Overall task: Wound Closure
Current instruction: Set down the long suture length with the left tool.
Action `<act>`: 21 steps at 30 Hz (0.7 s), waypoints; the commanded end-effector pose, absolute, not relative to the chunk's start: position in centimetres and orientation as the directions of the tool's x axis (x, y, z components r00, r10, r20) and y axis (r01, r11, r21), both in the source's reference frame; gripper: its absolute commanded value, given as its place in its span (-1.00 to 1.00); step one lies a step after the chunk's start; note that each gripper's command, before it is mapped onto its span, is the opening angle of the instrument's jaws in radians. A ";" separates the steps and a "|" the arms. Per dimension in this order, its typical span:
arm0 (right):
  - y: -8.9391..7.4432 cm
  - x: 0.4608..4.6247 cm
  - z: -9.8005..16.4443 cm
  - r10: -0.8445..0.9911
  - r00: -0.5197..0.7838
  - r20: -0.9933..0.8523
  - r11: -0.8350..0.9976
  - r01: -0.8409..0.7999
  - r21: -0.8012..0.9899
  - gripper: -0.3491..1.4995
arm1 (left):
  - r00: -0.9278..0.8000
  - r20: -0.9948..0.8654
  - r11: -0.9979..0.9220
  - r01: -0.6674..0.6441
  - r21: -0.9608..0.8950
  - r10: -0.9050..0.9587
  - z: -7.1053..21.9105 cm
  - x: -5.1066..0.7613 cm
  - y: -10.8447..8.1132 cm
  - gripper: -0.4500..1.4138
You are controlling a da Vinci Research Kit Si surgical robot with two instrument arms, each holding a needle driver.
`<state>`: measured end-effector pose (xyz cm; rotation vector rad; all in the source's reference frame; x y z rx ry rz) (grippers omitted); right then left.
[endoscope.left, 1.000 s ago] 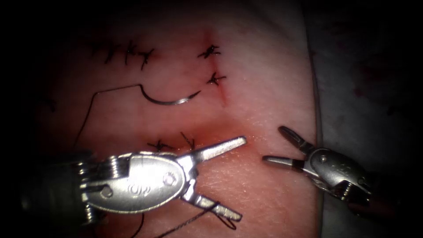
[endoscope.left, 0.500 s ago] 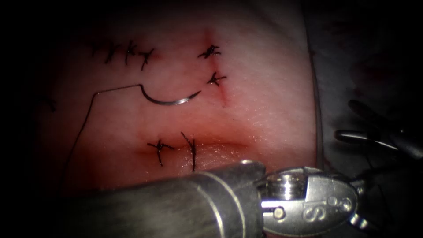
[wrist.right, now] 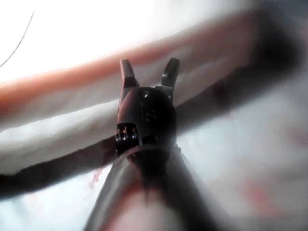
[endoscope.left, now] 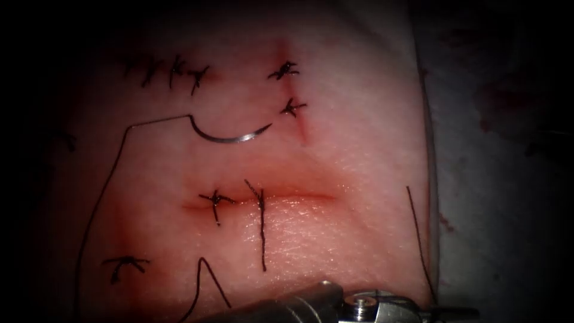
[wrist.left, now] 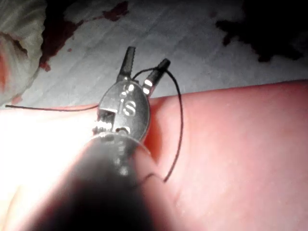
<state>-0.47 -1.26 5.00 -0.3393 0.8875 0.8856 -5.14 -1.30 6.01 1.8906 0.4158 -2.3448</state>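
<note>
At the right edge of the tissue point(endoscope.left: 335, 239), the left gripper point(wrist.left: 144, 65) lies low over the pork belly with its jaws parted; a loop of thread point(wrist.left: 179, 120) runs around one jaw, but whether it is pinched I cannot tell. In the endoscope view its shaft and wrist point(endoscope.left: 335, 305) lie along the bottom of the picture. The right gripper point(wrist.right: 149, 72) is released, its jaws spread and holding nothing, with the tissue's edge beyond it. Farther in, the horizontal cut point(endoscope.left: 287, 198) carries two stitches point(endoscope.left: 216, 198) toward its left end, one with a long tail running toward the near edge. Beyond it the curved needle point(endoscope.left: 230, 136) lies free on the surface, not in the tissue, left of the farther vertical cut point(endoscope.left: 299, 122), thread trailing from its left end down the tissue's left side.
</note>
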 end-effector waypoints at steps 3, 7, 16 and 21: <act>-1.3 -0.13 5.1 0.524 0.284 -0.803 0.611 -0.782 0.122 0.86 | -0.339 -0.935 -0.951 0.243 -0.193 0.104 6.5 -4.94 -1.3 -0.24; -1.5 0.13 5.1 0.521 0.259 -0.813 0.620 -0.770 0.151 0.86 | -0.408 -0.908 -0.945 0.252 -0.210 0.093 6.7 -4.58 -1.2 -0.21; -1.6 0.53 5.2 0.518 0.264 -0.814 0.645 -0.745 0.169 0.86 | -0.487 -0.864 -0.951 0.186 -0.248 0.130 6.7 -3.65 -0.9 -0.17; -1.7 0.59 5.2 0.522 0.263 -0.812 0.649 -0.740 0.177 0.86 | -0.498 -0.855 -0.951 0.170 -0.259 0.144 6.5 -3.47 -0.8 -0.15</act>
